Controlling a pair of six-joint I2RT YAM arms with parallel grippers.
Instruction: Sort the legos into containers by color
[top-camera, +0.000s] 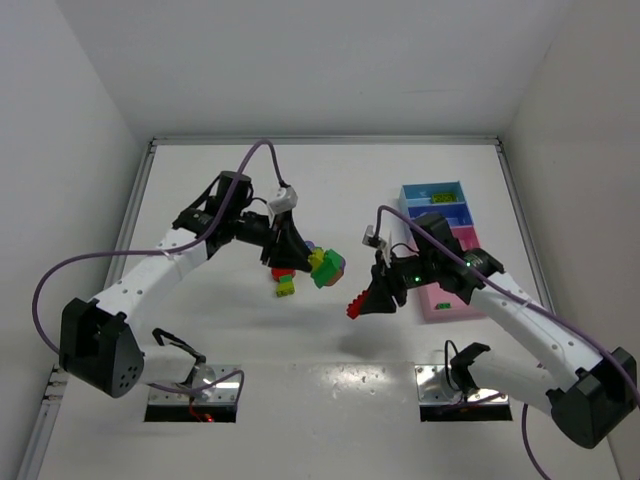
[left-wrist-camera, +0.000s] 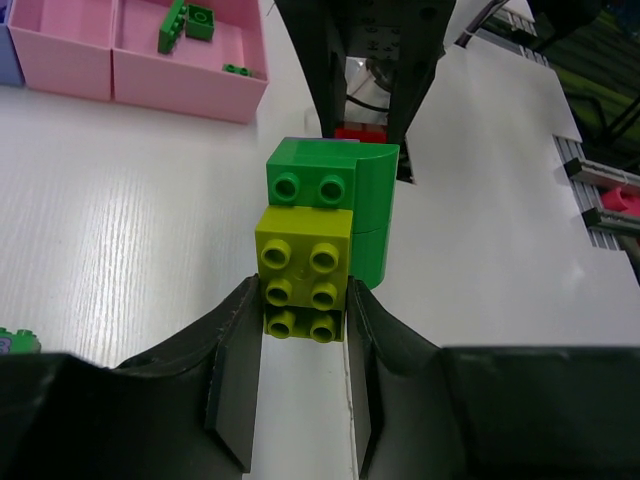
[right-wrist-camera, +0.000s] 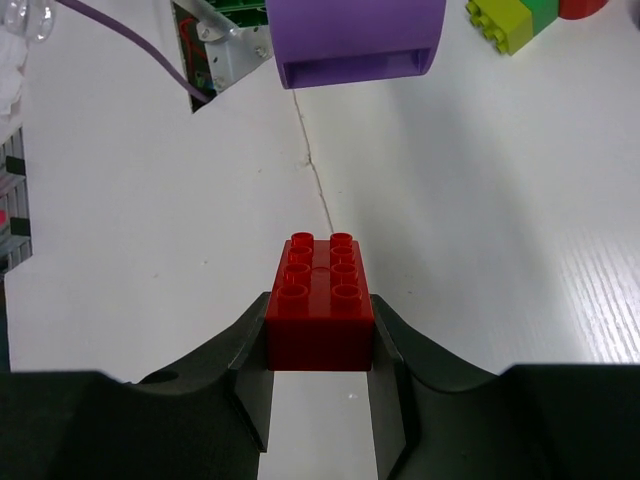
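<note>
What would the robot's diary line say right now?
left claw: shut on yellow-green brick, green brick against it | right claw: shut on red brick

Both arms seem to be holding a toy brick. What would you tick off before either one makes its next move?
1. The left gripper is shut firmly on the yellow-green brick: ok.
2. The yellow-green brick is free of other bricks: cannot tell. A green brick sits right against it, either joined or just touching.
3. The right gripper is shut on the red brick: ok.
4. A tray for green is in sight: ok. The pink tray holds green bricks.
5. A tray for red has been identified: cannot tell.
</note>
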